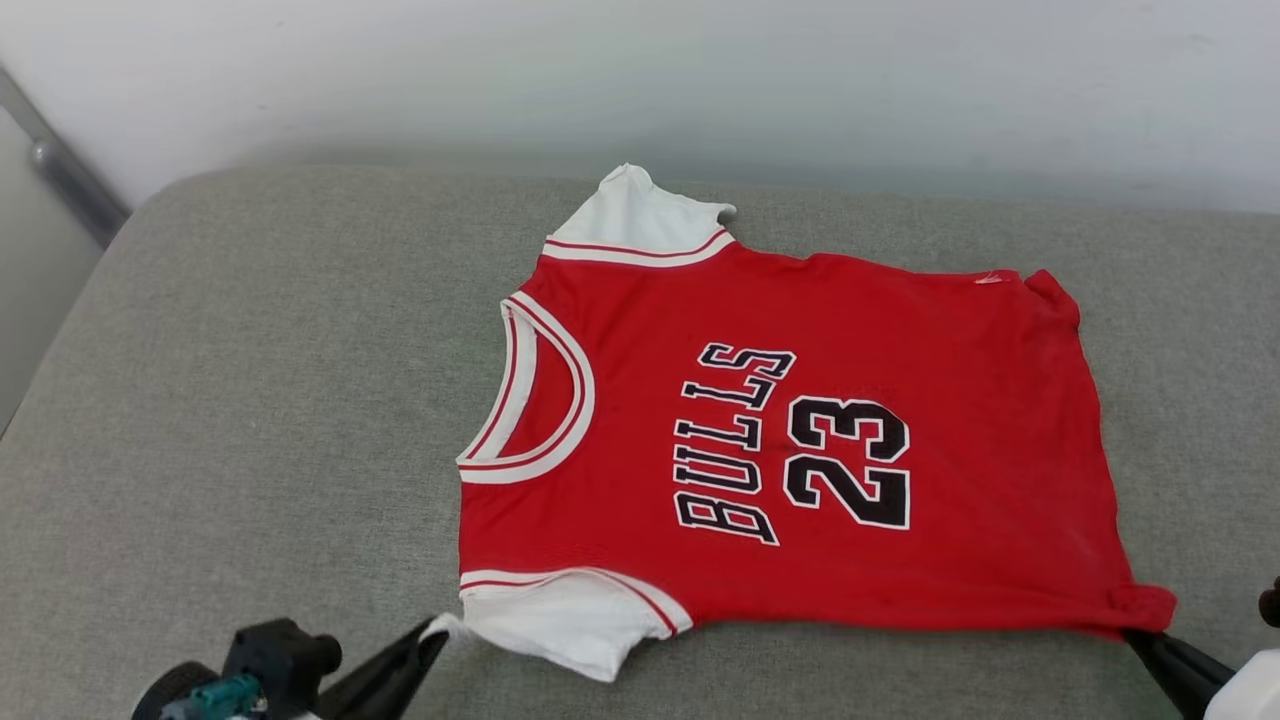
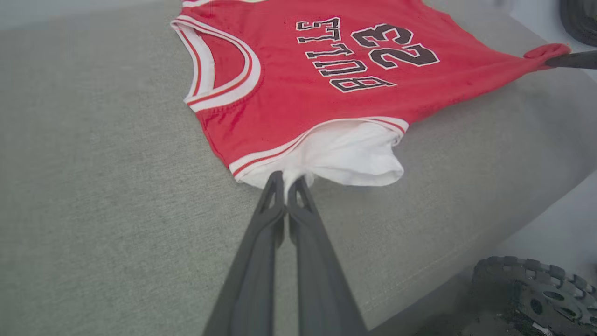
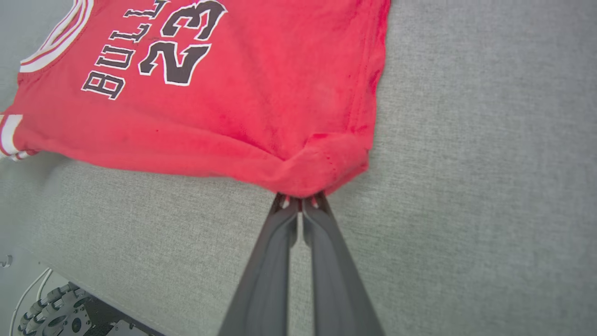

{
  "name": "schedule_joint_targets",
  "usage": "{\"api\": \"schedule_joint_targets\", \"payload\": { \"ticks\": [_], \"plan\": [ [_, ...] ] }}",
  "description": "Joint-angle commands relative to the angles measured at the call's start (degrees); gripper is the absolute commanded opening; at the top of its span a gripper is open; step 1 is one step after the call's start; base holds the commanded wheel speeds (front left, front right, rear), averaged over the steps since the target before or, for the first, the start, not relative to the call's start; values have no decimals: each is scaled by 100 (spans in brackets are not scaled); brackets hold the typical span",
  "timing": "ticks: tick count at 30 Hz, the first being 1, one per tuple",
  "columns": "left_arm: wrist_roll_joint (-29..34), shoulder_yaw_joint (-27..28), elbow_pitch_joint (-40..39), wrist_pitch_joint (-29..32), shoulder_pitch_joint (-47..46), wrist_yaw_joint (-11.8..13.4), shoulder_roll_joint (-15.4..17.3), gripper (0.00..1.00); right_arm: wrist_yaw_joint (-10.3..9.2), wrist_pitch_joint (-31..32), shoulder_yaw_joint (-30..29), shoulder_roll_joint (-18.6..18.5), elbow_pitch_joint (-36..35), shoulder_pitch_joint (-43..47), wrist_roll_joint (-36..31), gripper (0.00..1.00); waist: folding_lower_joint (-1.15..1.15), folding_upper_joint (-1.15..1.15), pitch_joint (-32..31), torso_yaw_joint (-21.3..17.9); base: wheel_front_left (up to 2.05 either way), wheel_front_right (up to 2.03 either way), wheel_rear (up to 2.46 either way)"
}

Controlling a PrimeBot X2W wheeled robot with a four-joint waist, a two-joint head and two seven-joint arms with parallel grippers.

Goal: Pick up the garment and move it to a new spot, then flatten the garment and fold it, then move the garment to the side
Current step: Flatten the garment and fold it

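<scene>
The garment (image 1: 800,440), a red jersey with white sleeve panels and black "BULLS 23" lettering, lies spread face up on the grey cushion, collar to the left. My left gripper (image 1: 432,632) is shut on the near white sleeve's edge (image 2: 289,179). My right gripper (image 1: 1135,635) is shut on the near red hem corner (image 3: 322,172), which bunches at the fingertips. In the left wrist view the right gripper's dark finger (image 2: 571,59) meets that hem corner (image 2: 543,52). The near edge of the garment is drawn taut between both grippers.
The grey cushion (image 1: 250,420) stretches wide to the left of the garment, with a white wall (image 1: 640,70) behind it. A metal rail (image 1: 65,165) runs at the far left. The robot's wheeled base (image 2: 536,289) sits below the cushion's front edge.
</scene>
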Motion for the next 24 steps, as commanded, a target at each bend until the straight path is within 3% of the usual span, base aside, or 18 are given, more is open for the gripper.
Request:
{"api": "schedule_joint_targets", "payload": {
  "ticks": [1, 14, 24],
  "plan": [
    [32, 126, -93, -100, -191, 26, 30, 0, -4, 78, -92, 31, -114, -98, -22, 0, 1, 0, 81, -14, 0, 0, 0],
    [37, 507, 40, -293, -1402, -187, -163, 0, -4, 628, -99, -43, -420, -1013, -217, 0, 1, 0, 851, -86, 0, 0, 0],
    [252, 354, 1108, -309, -2619, -425, -619, 0, -5, 1010, 77, -40, 21, -2027, -479, 0, 1, 0, 1401, -58, 0, 0, 0]
  ]
}}
